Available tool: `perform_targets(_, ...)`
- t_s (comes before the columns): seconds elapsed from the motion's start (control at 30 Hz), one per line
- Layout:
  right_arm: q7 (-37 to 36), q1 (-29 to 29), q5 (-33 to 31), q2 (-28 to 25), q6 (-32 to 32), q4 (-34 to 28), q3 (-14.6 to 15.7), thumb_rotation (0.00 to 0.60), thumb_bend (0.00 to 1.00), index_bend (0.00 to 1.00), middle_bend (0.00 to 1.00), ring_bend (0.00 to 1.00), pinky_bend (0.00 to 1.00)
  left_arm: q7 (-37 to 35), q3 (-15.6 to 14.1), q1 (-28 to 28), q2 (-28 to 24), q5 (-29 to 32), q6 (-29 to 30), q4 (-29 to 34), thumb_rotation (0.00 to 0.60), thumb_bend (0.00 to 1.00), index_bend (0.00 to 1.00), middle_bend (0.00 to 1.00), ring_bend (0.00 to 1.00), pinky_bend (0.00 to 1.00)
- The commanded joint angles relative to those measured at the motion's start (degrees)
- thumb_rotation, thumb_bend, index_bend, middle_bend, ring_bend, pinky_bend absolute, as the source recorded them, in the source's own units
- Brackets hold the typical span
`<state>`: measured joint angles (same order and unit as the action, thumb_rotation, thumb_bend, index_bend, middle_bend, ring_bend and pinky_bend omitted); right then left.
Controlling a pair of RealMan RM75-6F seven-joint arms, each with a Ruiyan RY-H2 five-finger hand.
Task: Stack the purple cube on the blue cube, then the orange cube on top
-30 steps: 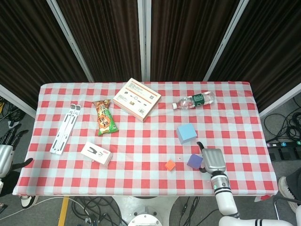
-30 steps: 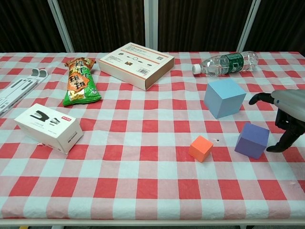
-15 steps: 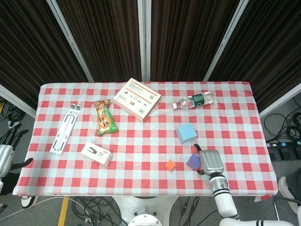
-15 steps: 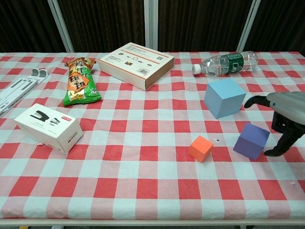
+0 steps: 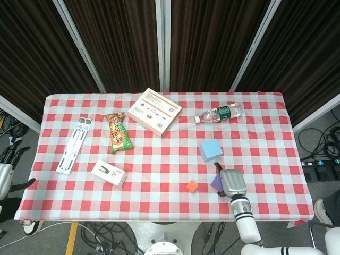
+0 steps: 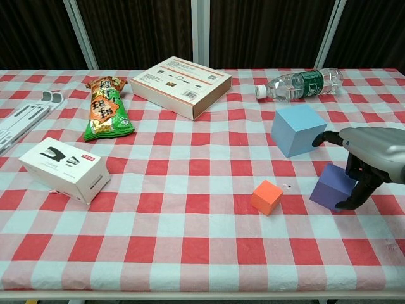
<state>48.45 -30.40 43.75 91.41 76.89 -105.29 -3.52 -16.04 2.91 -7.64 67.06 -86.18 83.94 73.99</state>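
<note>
1. Your right hand's fingers (image 6: 352, 197) curl down over the purple cube (image 6: 332, 188): the thumb's dark tip sits at its right front edge, a finger reaches out twd the blue cube (image 6: 297, 129). Fingers apart, draped round the cube; can't tell if they actually press it.
2. Right hand (image 6: 367, 155) covers the purple cube's right side & top. In head view the hand (image 5: 230, 183) hides most of the cube (image 5: 215, 183); only a sliver shows at its left.
3. Purple cube sits on the cloth, in front of & slightly right of the blue cube, apart from it. Nothing stacked.
4. Orange cube (image 6: 266, 196) lies left of the purple one, near, not touching, turned corner-on.
5. Blue cube stands alone; nothing on top.
6. Left hand (image 5: 6, 170) hangs off the table's left edge in head view, fingers apart, holding nothing; not seen in chest view.
7. Others on the checked table (image 6: 190, 253): water bottle (image 6: 297, 83) on its side behind the blue cube; flat pale box (image 6: 181, 78) far centre; snack bag (image 6: 105, 108) left of it; small white box (image 6: 64, 169) near left; white folding stand (image 5: 74, 145) at far left.
</note>
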Motion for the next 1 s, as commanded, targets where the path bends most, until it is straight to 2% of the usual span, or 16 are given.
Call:
perform_targets(0.03, 0.5, 0.0, -0.1, -0.4, 0.5, 0.2, -0.2, 0.6, 0.0, 0.14, 1.0, 1.0, 1.0, -0.2, 0.0, 0.0, 0.0, 0.0, 0.1, -0.2, 0.6, 0.05, 0.22, 0.14, 0.13, 0.27)
perform_targets(0.73, -2.2, -0.6, -1.4, -5.8, -3.3, 0.8, -1.4, 0.6, 0.01, 0.13, 1.0, 1.0, 1.0, 0.4, -0.2, 0.2, 0.4, -0.1, 0.1, -0.4, 0.6, 0.05, 0.22, 0.14, 0.13, 0.27)
perform_targets(1.0, -2.7, -0.4, -1.3, -6.7, -3.8, -0.9, -0.5, 0.6, 0.03, 0.23, 1.0, 1.0, 1.0, 0.5, -0.1, 0.1, 0.4, -0.2, 0.1, -0.3, 0.6, 0.05, 0.22, 0.14, 0.13, 0.27)
